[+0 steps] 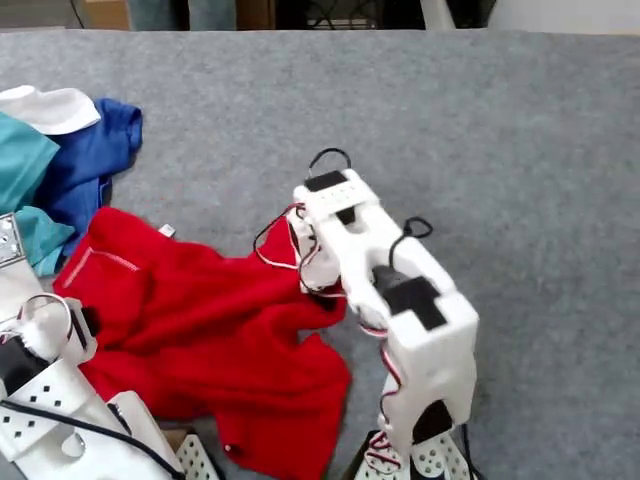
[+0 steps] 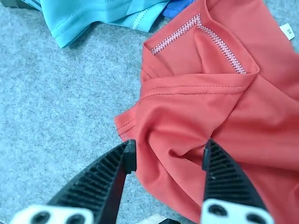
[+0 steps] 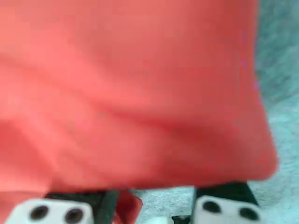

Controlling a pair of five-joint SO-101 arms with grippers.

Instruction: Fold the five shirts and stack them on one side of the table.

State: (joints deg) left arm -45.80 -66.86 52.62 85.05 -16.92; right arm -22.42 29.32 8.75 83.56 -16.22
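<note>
left gripper (image 2: 170, 151) spread, red shirt (image 2: 224, 107) below jaws

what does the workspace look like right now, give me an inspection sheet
surface: grey carpet-like table
job's things: red shirt crumpled near the arms; blue shirt, teal shirt and white shirt heaped at the high view's left edge; none folded
clutter: nothing seen
end effectors: left end effector open over a fold of the red shirt; right end effector draped in red fabric
cables: thin red, white and black wires along the right arm
surroundings: furniture beyond the far edge, too cropped to identify
</note>
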